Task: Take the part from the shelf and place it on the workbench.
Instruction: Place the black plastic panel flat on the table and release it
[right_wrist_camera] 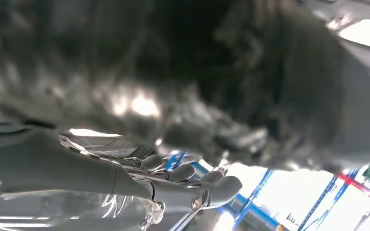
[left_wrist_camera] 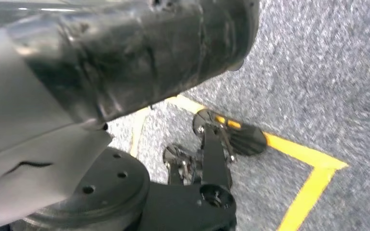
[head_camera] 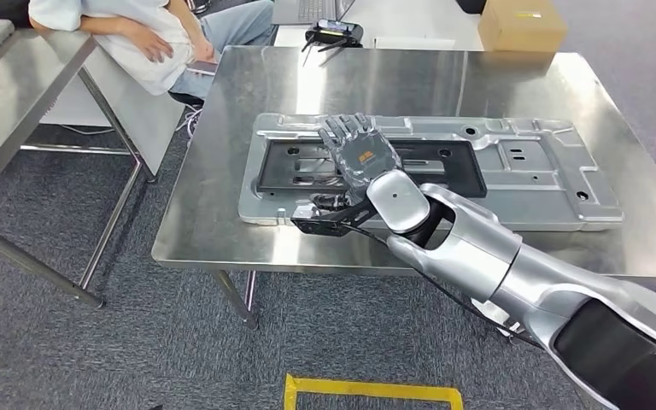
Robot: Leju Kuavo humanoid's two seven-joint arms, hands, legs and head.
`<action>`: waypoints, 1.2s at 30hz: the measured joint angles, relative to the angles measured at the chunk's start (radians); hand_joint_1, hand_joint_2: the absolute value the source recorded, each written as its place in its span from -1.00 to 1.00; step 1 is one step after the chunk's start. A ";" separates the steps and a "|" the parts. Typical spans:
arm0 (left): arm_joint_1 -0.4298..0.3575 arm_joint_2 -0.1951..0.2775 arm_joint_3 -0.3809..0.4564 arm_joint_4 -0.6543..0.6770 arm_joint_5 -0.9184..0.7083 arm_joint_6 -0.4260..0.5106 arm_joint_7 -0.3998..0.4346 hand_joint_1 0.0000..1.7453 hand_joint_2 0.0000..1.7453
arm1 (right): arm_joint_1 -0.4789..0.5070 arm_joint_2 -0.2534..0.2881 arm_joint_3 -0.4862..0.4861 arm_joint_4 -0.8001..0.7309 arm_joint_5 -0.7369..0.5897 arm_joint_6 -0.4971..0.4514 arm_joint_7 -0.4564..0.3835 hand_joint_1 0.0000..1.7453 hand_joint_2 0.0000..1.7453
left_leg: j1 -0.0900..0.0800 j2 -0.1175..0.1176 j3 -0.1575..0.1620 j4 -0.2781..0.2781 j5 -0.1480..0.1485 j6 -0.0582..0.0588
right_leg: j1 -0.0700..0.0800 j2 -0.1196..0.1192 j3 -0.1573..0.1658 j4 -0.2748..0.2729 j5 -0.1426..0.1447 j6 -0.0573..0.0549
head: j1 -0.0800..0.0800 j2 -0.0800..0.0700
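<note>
Currently listed: one part [head_camera: 512,175], a long stamped sheet-metal panel, grey, with raised ribs, punched holes and a black framed opening toward its left half. It lies flat on the steel table [head_camera: 248,94], running lengthwise across the top, its near long edge close to the table's front edge.

Handling, as judged: stiff and fairly heavy for its thickness, awkward by length, likely to slide readily on the polished steel; the sheet edges may be sharp. Best purchase looks to be the near long edge or the rim of the black opening.

Right hand [head_camera: 360,154]: stretched over the black opening, palm down, fingers [head_camera: 348,128] extended and slightly spread, holding nothing; whether the palm touches the panel cannot be told. The thumb side sits by the panel's near edge.

Left hand: its state cannot be told; the left wrist view looks down at carpet floor [left_wrist_camera: 327,72] and yellow floor tape [left_wrist_camera: 313,187].

Surroundings: a seated person [head_camera: 137,34] beyond the table's far left corner; a cardboard box [head_camera: 521,24] behind the table; a second table [head_camera: 17,102] at left.
</note>
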 joint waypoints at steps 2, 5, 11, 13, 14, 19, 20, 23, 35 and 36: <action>0.001 0.000 0.000 0.000 0.000 0.000 0.000 -1.00 -1.00 | -0.001 0.000 0.000 -0.002 0.000 0.000 0.001 -1.00 -1.00 | 0.001 -0.002 -0.004 -0.009 0.018 -0.012 | 0.000 -0.001 -0.005 -0.019 0.016 -0.011 | 0.003 0.000; 0.003 0.002 0.000 0.001 0.000 0.000 0.000 -1.00 -1.00 | 0.001 0.001 0.000 -0.003 0.000 0.001 0.002 -1.00 -1.00 | 0.005 -0.004 -0.035 0.050 -0.056 -0.030 | -0.011 -0.005 -0.030 -0.035 0.055 -0.030 | 0.000 0.000; 0.002 0.001 0.000 0.001 0.000 0.000 0.000 -1.00 -1.00 | 0.006 0.001 0.000 -0.003 0.000 0.002 0.003 -1.00 -1.00 | 0.023 -0.002 -0.007 0.228 -0.134 -0.058 | -0.014 -0.008 -0.117 -0.029 0.123 -0.029 | -0.005 0.000; 0.000 0.002 0.000 0.001 0.000 0.000 0.001 -1.00 -1.00 | 0.006 0.000 -0.001 -0.004 0.000 0.003 0.004 -1.00 -1.00 | 0.023 -0.003 0.102 0.093 -0.124 -0.057 | -0.016 -0.007 -0.142 -0.021 0.140 -0.018 | -0.005 0.000; -0.002 0.002 0.000 0.001 0.000 0.001 0.001 -1.00 -1.00 | 0.005 0.000 -0.002 -0.004 0.000 0.003 0.005 -1.00 -1.00 | 0.021 -0.004 0.143 0.036 -0.133 -0.051 | -0.017 -0.007 -0.148 -0.019 0.148 -0.012 | -0.004 0.000; -0.004 0.001 0.000 0.001 0.000 0.002 0.002 -1.00 -1.00 | 0.005 -0.004 -0.005 -0.005 0.001 0.006 0.009 -1.00 -1.00 | 0.016 0.000 0.148 -0.028 -0.111 -0.007 | -0.018 -0.005 -0.165 -0.013 0.152 0.020 | -0.002 0.000; -0.003 0.001 0.000 0.001 0.000 0.003 0.002 -1.00 -1.00 | 0.005 -0.006 -0.005 -0.005 0.001 0.007 0.010 -1.00 -1.00 | 0.018 0.003 0.138 -0.033 -0.095 0.001 | -0.018 -0.004 -0.179 0.020 0.112 0.023 | 0.001 0.000; -0.004 0.001 0.000 0.001 0.000 0.006 -0.001 -1.00 -1.00 | 0.009 -0.009 -0.005 -0.005 0.001 0.008 0.012 -1.00 -1.00 | 0.016 0.007 0.091 -0.032 -0.056 0.011 | -0.019 -0.003 -0.217 0.203 -0.027 0.029 | 0.005 0.000; 0.004 0.002 0.000 0.002 0.004 0.018 0.007 -1.00 -1.00 | 0.003 -0.023 -0.008 -0.031 0.008 0.072 0.035 -1.00 -1.00 | 0.022 0.002 -0.042 0.028 -0.018 -0.044 | -0.017 -0.002 -0.029 -0.014 0.038 -0.018 | 0.002 0.000; 0.005 0.002 0.000 0.002 0.005 0.018 0.010 -1.00 -1.00 | 0.001 -0.025 -0.008 -0.036 0.008 0.079 0.035 -1.00 -1.00 | 0.024 0.003 -0.059 0.080 -0.073 -0.046 | -0.018 -0.002 -0.041 -0.014 0.051 -0.024 | -0.001 0.000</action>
